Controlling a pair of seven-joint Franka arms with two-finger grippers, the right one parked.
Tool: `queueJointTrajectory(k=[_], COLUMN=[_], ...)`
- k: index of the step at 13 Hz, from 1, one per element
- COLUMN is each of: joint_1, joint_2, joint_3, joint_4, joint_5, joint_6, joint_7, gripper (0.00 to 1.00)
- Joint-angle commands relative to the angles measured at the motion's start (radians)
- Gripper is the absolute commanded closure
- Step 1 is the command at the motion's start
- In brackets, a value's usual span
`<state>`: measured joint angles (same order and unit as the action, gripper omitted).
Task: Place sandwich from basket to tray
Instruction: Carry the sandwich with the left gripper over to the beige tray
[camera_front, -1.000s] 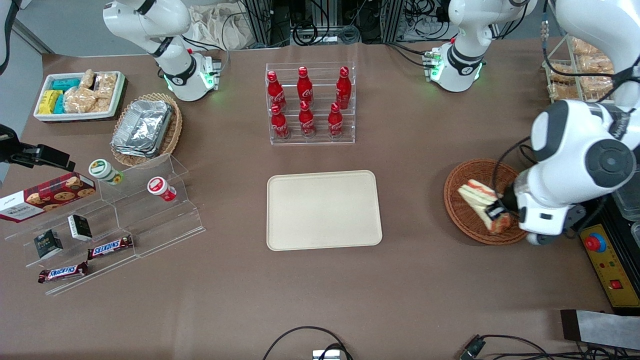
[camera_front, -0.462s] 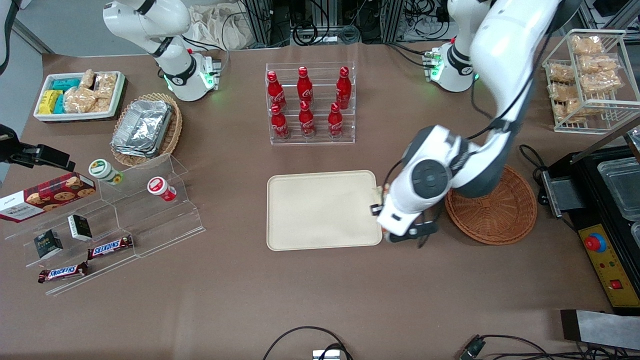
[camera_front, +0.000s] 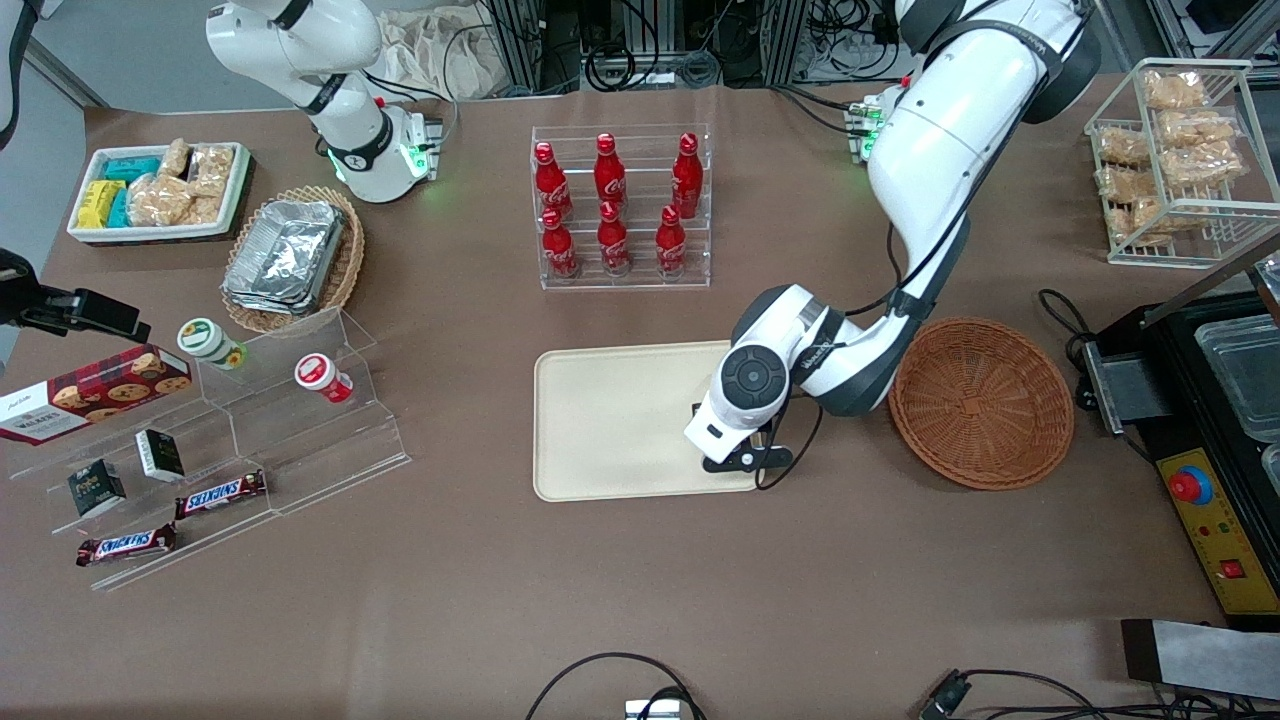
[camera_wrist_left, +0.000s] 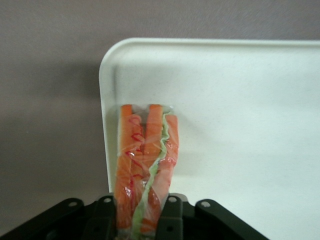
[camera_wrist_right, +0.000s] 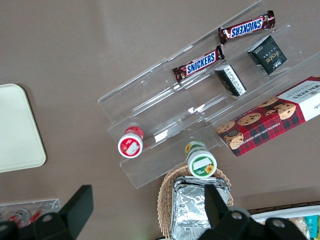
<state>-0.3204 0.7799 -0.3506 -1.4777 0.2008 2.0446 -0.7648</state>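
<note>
Gripper (camera_wrist_left: 142, 222) clamped on the sandwich (camera_wrist_left: 145, 165), fingers (camera_wrist_left: 171, 220) pressed to both bread faces, cut edge with its orange and green filling pointing up, away from the tray (camera_wrist_left: 240, 115). In the front view the gripper (camera_front: 735, 455) hung over the tray (camera_front: 610, 420) at the corner nearest the camera on the working arm's side; sandwich itself hidden there by the wrist. Wedge sat just inside the tray's rim, close to the rounded corner.

Risk, as judged: release this near the rim could leave the wedge straddling the lip or tipping off onto the tablecloth. Let go edge-up, it would likely topple; which way was anyone's guess.

Farther from the tray, toward the working arm's end, the wicker basket (camera_front: 980, 400) lay with nothing in it. Farther still from the camera, the rack of cola bottles (camera_front: 620, 205), well apart from the tray.
</note>
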Motion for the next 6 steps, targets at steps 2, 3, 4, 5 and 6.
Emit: queueJointTrajectory(k=[2, 3, 4, 5, 6], joint_1=[-0.009, -0.008, 0.0, 0.003, 0.013], joint_2=[-0.016, -0.036, -0.057, -0.085, -0.12], joint_3=[0.009, 0.009, 0.009, 0.012, 0.018], joint_4=[0.037, 0.037, 0.037, 0.039, 0.039], joint_5=[0.017, 0.013, 0.009, 0.008, 0.008], joint_6=[-0.026, -0.033, -0.053, -0.081, -0.102], joint_7=[-0.004, -0.004, -0.004, -0.004, -0.004], gripper=[0.0, 0.0, 0.0, 0.0, 0.0])
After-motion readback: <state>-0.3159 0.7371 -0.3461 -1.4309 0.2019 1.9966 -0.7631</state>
